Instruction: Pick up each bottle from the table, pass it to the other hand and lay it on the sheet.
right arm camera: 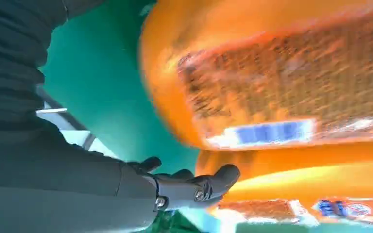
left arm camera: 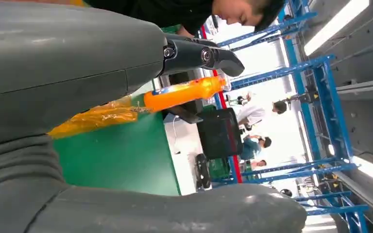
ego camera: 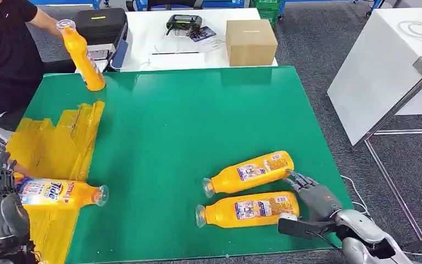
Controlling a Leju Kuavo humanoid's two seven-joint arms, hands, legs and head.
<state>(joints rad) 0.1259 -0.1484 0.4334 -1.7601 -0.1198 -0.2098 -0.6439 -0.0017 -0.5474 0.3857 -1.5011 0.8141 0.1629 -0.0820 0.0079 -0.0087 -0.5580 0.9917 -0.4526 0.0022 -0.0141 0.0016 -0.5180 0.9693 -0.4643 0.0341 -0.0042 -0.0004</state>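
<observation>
Orange plastic bottles lying side by side on green table, right hand spread, empty, touching their bases. Left hand holding nothing beside labelled bottle on yellow plastic sheet. Next: closing on one.

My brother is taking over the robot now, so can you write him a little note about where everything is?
Left robot hand: beside the Tide bottle lying on the yellow sheet; grip cannot be told.
Right robot hand: fingers apart, holding nothing, at the base ends of two bottles lying on the green table: far one, near one.
A fourth bottle stands upright at the table's far left corner.
Done: one bottle on the sheet.
Left: pick, pass and lay the two table bottles.
</observation>
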